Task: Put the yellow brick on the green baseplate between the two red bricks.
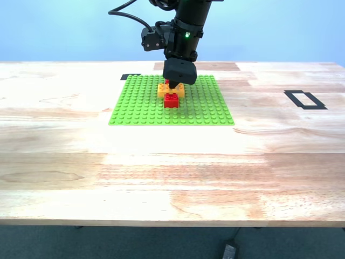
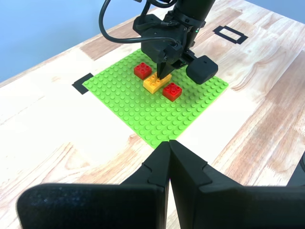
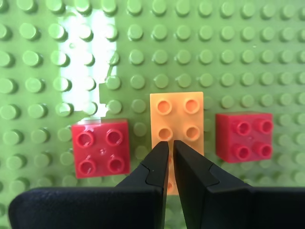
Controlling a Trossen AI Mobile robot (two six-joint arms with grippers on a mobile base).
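On a pale wooden table (image 1: 172, 162) lies the green baseplate (image 1: 140, 102). We see the yellow brick (image 3: 175, 114) seated on it between the two red bricks (image 3: 101, 148), a row of bare studs on either side. Our second gripper (image 3: 170, 148) hangs directly above it, fingers nearly together, pinching nothing. Our first gripper (image 2: 169, 145) is pressed together, well back over open tabletop. Black tape marks (image 1: 305, 99) lie beyond the plate. No writing is legible.
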